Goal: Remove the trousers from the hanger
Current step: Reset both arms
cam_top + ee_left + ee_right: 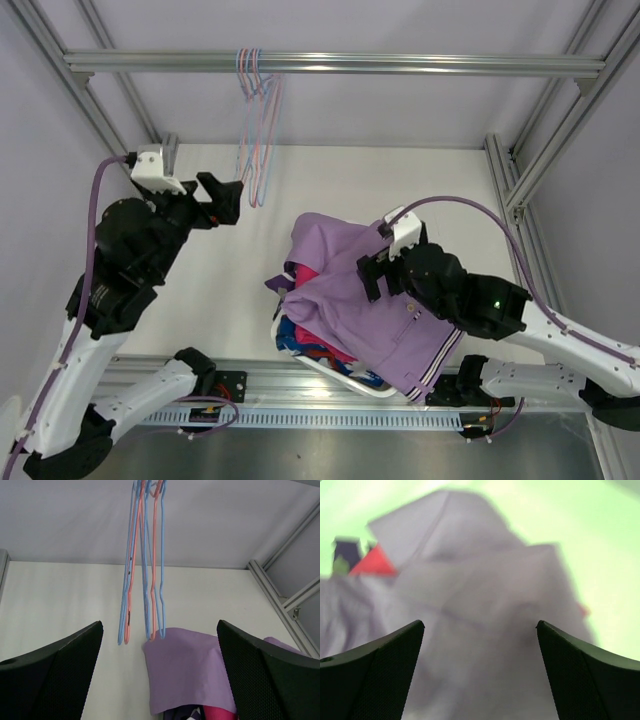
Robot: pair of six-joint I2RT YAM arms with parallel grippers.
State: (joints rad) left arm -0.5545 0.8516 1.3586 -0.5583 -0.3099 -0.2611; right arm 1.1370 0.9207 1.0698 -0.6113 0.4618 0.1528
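Several bare blue and pink hangers (257, 130) hang from the top rail (400, 66); they also show in the left wrist view (145, 565). The lilac trousers (372, 305) with striped cuffs lie on top of a pile at the table's front; pink (305, 275) and blue-white (300, 345) cloth peeks out beneath. My left gripper (228, 198) is open and empty, close beside the hangers' lower ends. My right gripper (372, 272) is open, just above the lilac trousers (480, 630), holding nothing. The lilac cloth shows in the left wrist view (187, 672).
A white basket rim (345, 382) shows under the pile at the front edge. Aluminium frame posts (505, 180) stand at the right and left of the white table (240, 290). A cable tray (330, 415) runs along the near edge.
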